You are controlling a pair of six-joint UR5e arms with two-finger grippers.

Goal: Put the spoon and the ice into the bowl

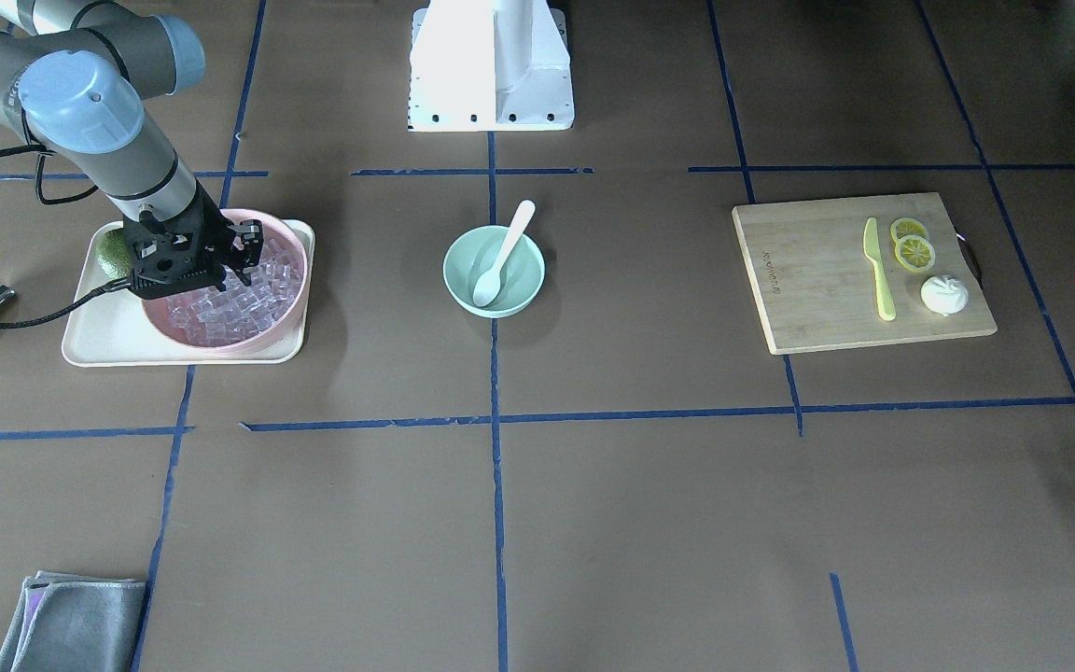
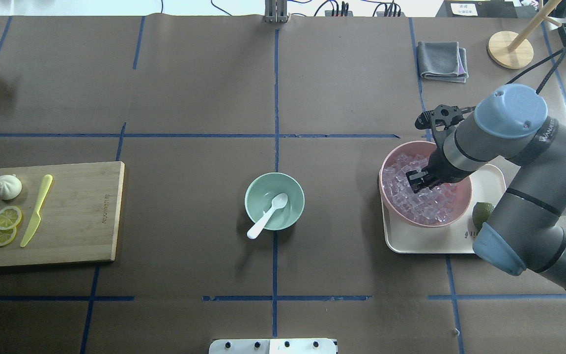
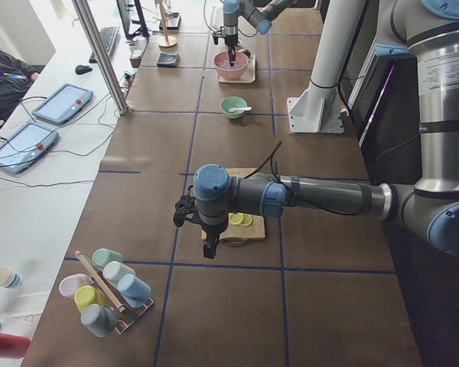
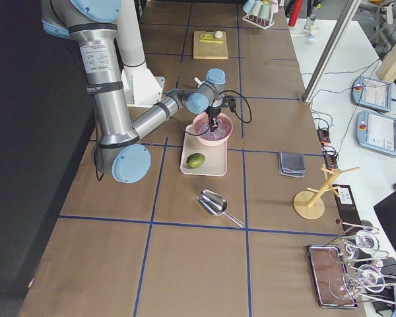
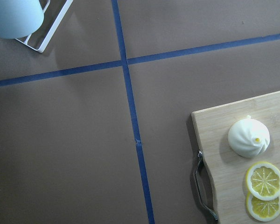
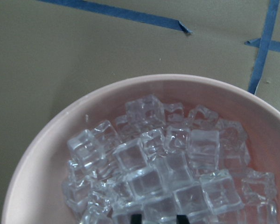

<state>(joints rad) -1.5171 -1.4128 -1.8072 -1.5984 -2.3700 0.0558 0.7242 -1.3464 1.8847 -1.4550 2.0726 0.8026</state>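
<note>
The white spoon (image 1: 500, 261) lies in the mint-green bowl (image 1: 528, 280) at the table's middle, scoop down and handle over the rim; both also show in the overhead view, spoon (image 2: 268, 216) and bowl (image 2: 258, 191). The ice (image 6: 177, 172) is a heap of clear cubes in the pink bowl (image 2: 396, 150). My right gripper (image 2: 416, 181) reaches down into that heap. In the right wrist view its fingertips (image 6: 135, 217) stand about one cube apart, still closing. My left gripper (image 3: 206, 248) hangs over the cutting board's end, seen only from the side, so I cannot tell its state.
The pink bowl stands on a cream tray (image 2: 489, 182) beside an avocado (image 2: 482, 214). A cutting board (image 2: 76, 211) holds a yellow-green knife (image 2: 37, 209), a bun (image 2: 7, 187) and lemon slices (image 2: 7, 219). A grey cloth (image 2: 442, 60) and a metal scoop (image 4: 214, 203) lie near the tray.
</note>
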